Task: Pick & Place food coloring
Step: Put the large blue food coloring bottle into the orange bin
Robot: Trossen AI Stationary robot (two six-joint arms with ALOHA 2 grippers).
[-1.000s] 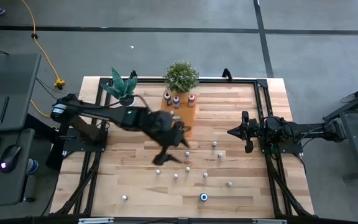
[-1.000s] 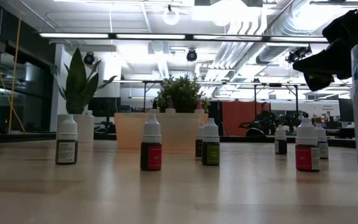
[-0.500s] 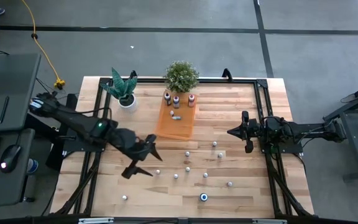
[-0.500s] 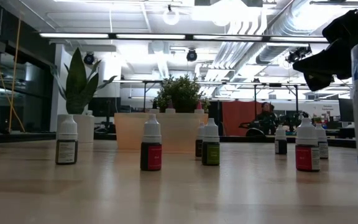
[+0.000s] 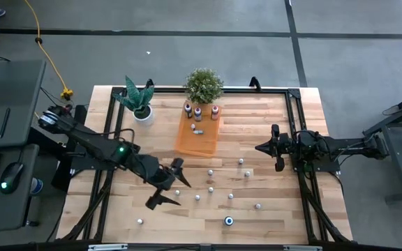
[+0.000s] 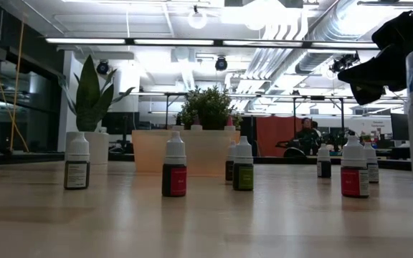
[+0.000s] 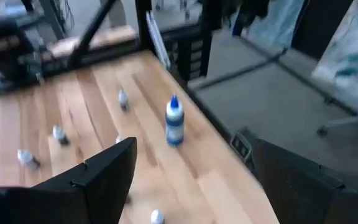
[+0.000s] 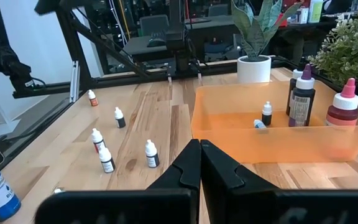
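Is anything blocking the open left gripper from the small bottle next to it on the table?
Nothing visible does. The left gripper is open, and the nearest small bottle stands on bare wood right beside it, with the other bottles farther off.

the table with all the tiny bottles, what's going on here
A two-armed robot is moving food coloring bottles into the orange tray. A few bottles already sit in the tray; most stand scattered on the wooden table. The left gripper hangs open over the scattered bottles, holding nothing. The right gripper waits shut at the table's right side.
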